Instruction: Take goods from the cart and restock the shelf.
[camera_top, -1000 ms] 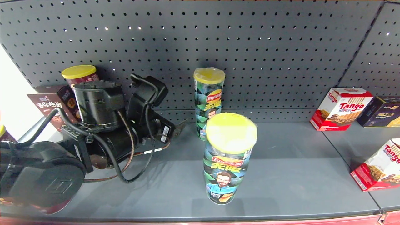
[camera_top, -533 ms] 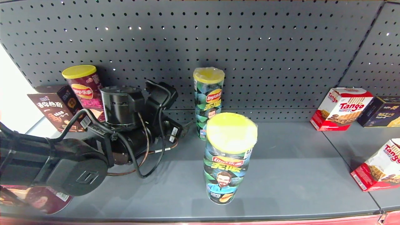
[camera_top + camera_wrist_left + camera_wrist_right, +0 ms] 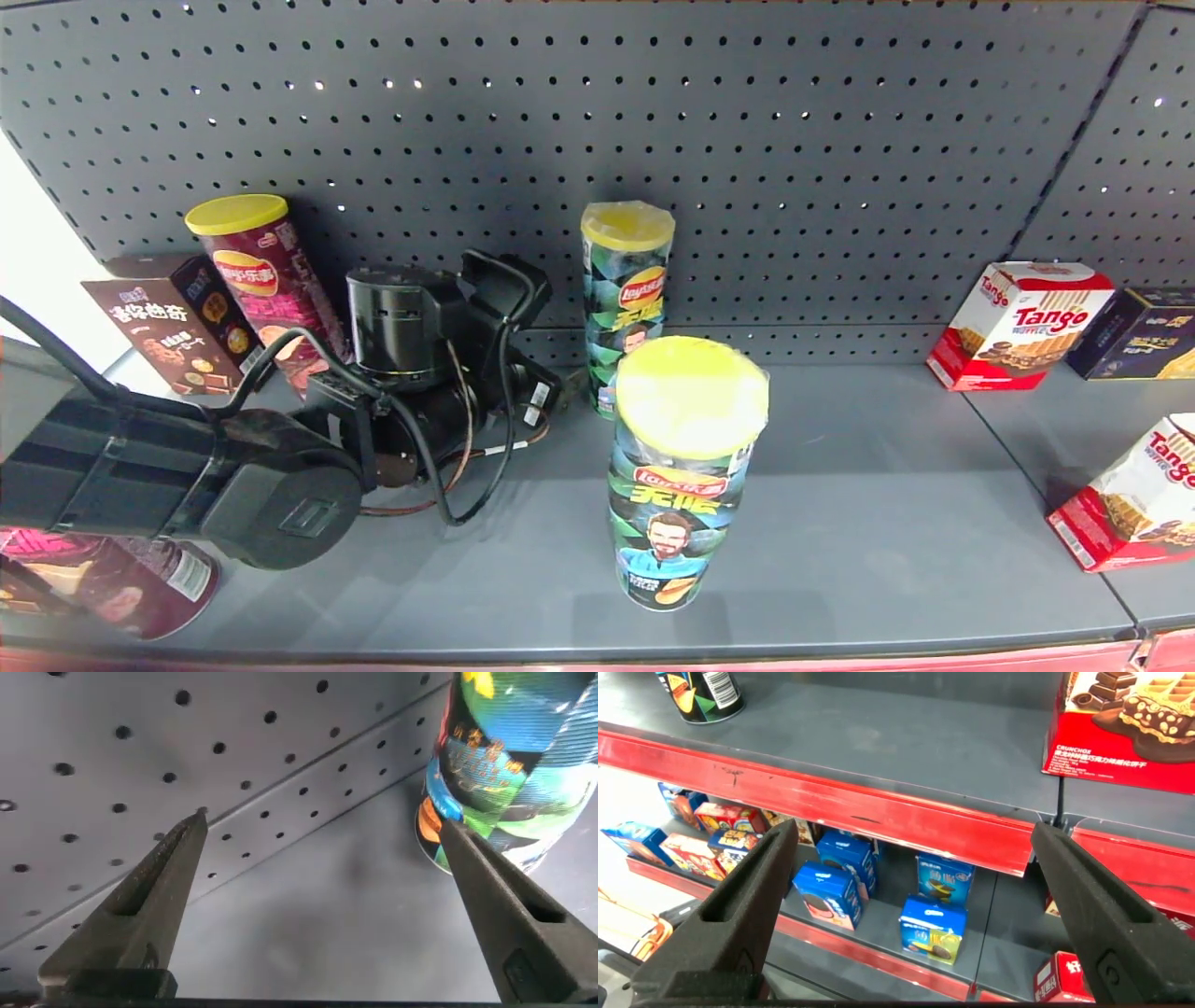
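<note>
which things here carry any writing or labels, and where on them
front green can: logo and yellow characters on its side.
rear green can: same logo.
maroon can: oval logo.
brown box: white characters on front.
red wafer box: red logo word.
blue boxes below: too small.

L arm (image 3: 411, 373) slid right, open claw (image 3: 320, 821) now beside rear can (image 3: 625, 299), maybe touching
</note>
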